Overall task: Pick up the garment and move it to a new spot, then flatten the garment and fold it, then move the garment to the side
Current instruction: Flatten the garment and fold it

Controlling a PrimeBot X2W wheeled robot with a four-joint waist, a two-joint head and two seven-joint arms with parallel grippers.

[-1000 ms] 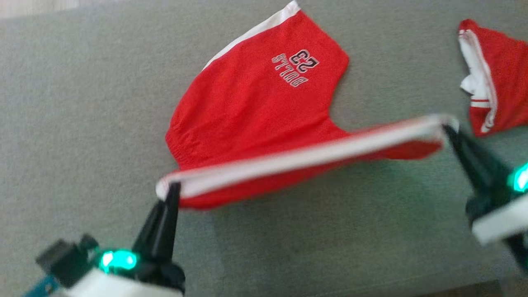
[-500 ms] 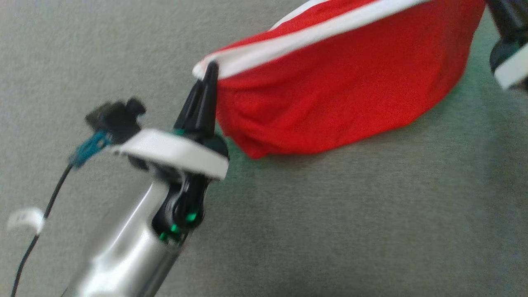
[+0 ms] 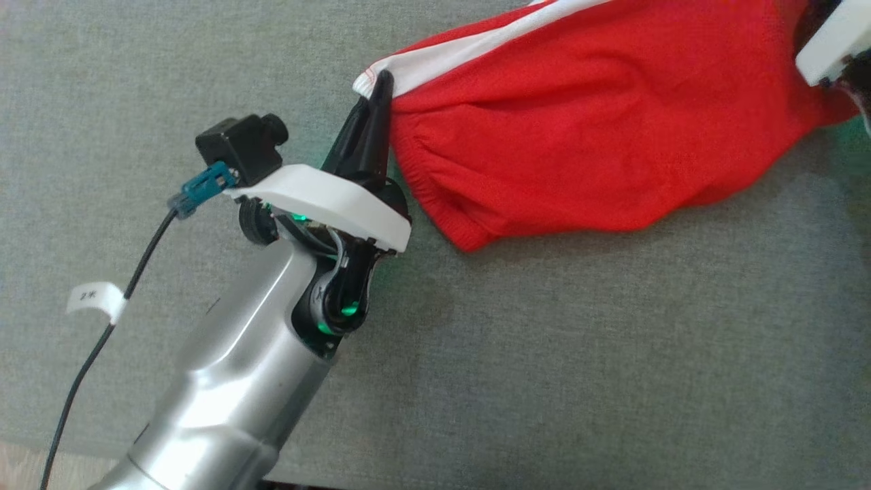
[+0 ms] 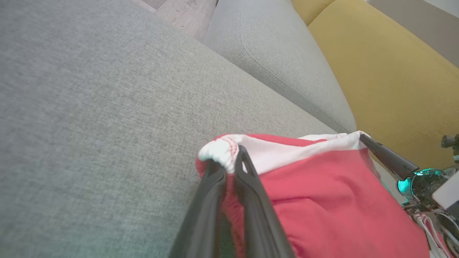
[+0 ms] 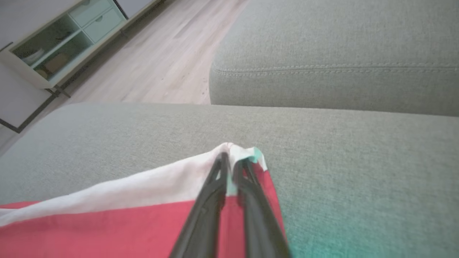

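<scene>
Grey fabric sofa (image 5: 322, 150); wood floor (image 5: 168, 53) and glass-fronted cabinet (image 5: 61, 46) upper left in right wrist view; mustard cushion (image 4: 387, 71) upper right in left wrist view.

Left end effector (image 3: 380, 83) pinched tight, left forearm (image 3: 231, 381) slanting up-right, right end effector (image 5: 233, 160) clamped too
</scene>
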